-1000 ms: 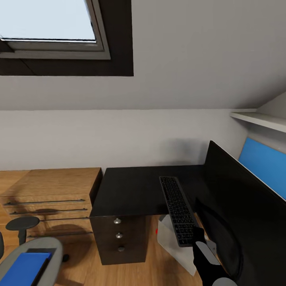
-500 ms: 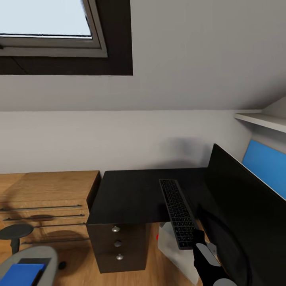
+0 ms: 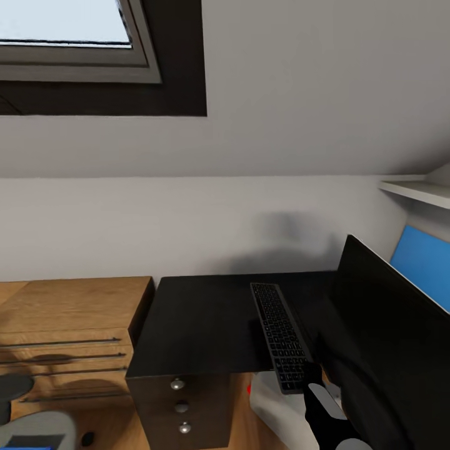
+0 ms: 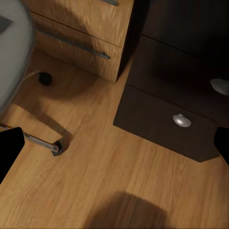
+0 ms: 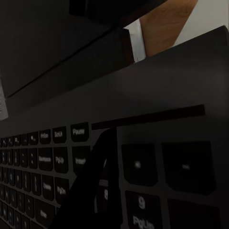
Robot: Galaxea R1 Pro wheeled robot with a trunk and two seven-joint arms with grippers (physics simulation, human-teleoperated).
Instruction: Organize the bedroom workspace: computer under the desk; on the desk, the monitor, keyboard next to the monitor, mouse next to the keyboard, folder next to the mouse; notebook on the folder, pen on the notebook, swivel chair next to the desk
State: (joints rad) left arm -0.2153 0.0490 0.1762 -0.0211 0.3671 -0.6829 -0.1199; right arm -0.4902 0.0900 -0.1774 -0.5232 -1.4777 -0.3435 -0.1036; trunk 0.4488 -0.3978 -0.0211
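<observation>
Head view: right gripper (image 3: pixel 310 375) is clamped on the near end of the keyboard (image 3: pixel 279 334), holding it over the desk (image 3: pixel 200 319) beside the monitor (image 3: pixel 387 325), likely for placement. Left gripper's jaws appear spread, empty.

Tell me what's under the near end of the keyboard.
The keyboard overhangs the desk edge, held by the right gripper. Below shows a pale box and wooden floor; the rest is hidden by keyboard and monitor.

The keyboard (image 3: pixel 279 333) is held centre frame above the desk (image 3: pixel 200 322), overhanging its near edge; the monitor (image 3: pixel 390 337) stands at right, a dresser (image 3: pixel 69 325) at left.
</observation>
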